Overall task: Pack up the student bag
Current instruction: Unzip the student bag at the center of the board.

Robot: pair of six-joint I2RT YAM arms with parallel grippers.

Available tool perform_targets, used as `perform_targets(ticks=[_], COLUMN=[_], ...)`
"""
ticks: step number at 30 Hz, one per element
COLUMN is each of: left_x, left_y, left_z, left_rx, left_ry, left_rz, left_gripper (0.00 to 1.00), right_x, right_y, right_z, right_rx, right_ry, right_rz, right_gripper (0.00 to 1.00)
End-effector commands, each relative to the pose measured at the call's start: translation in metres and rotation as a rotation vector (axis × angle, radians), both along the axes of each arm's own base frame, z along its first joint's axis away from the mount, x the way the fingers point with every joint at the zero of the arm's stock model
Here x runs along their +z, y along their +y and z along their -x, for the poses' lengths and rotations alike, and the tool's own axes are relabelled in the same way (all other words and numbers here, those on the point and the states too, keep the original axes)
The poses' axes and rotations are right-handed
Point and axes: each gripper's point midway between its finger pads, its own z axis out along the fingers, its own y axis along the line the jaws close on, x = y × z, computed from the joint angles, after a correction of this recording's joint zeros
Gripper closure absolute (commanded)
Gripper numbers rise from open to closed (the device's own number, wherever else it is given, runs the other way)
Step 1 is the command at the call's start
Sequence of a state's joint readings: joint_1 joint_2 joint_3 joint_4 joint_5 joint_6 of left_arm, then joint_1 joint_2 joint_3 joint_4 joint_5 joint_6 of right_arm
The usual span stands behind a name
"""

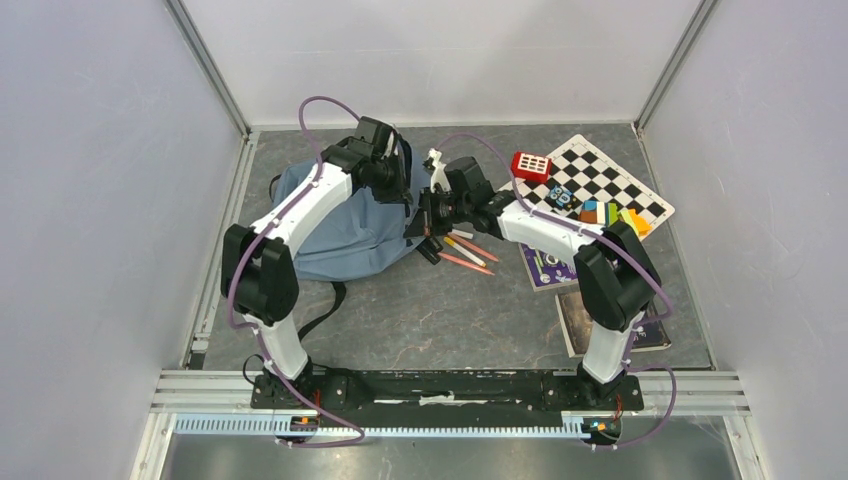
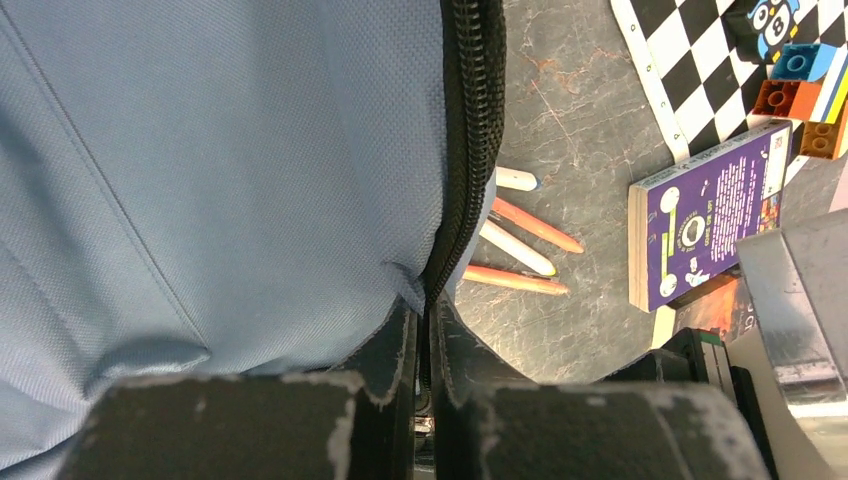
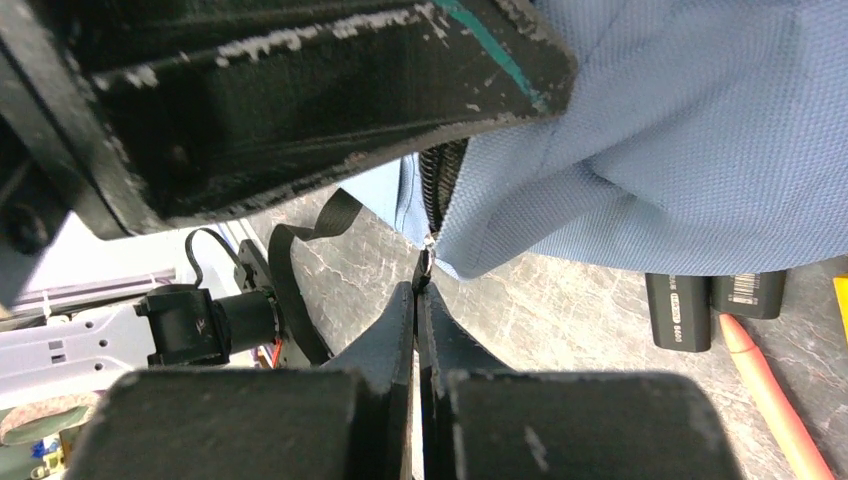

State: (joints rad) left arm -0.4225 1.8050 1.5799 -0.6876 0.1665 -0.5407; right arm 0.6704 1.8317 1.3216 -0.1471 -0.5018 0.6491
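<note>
The student bag (image 1: 335,225) is a blue-grey fabric backpack lying flat at the back left of the table. Its black zipper (image 2: 465,150) runs along its right edge. My left gripper (image 2: 428,305) is shut on the fabric and zipper at that edge, and it shows above the bag's right side (image 1: 400,190) from the top. My right gripper (image 3: 420,285) (image 1: 428,228) is shut on a small zipper pull (image 3: 427,262) hanging at the bag's corner, just in front of the left gripper. The bag (image 3: 700,130) is lifted slightly off the table there.
Several orange and white pens (image 1: 465,250) lie right of the bag. A purple book (image 1: 545,268), a second book (image 1: 600,325), a chessboard (image 1: 600,180), a red box (image 1: 531,165) and coloured blocks (image 1: 610,213) fill the right side. A black strap (image 1: 325,305) trails toward the front.
</note>
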Motion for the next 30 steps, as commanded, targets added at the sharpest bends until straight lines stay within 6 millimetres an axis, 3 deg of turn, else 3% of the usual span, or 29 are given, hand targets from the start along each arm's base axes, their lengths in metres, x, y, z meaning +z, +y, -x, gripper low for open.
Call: perform_targets(ticks=[1,7,13,18,30], left_x=[0.065,0.083,0.093,0.099,0.028], left_y=[0.005,0.016,0.009,0.011,0.021], left_z=[-0.043,-0.048,-0.053,-0.058,-0.034], left_rx=[0.097,0.119,0.127,0.138,0.086], left_ry=[-0.188,-0.214,-0.209,-0.233,-0.098], left_rz=[0.100,0.129,0.201,0.210,0.123], left_gripper=[0.93,0.93,0.93,0.85,0.77], right_x=[0.009,0.006,0.001,0.000,-0.015], right_y=[0.009,0.010,0.017,0.028,0.024], right_z=[0.027,0.031,0.034,0.033,0.027], right_rx=[0.017,-0.024,-0.041,-0.048,-0.057], right_ry=[0.033,0.040,0.052,0.060,0.061], right_rz=[-0.032,-0.045,-0.045,-0.061,-0.016], right_gripper=[1.00,1.00,1.00,1.00,1.00])
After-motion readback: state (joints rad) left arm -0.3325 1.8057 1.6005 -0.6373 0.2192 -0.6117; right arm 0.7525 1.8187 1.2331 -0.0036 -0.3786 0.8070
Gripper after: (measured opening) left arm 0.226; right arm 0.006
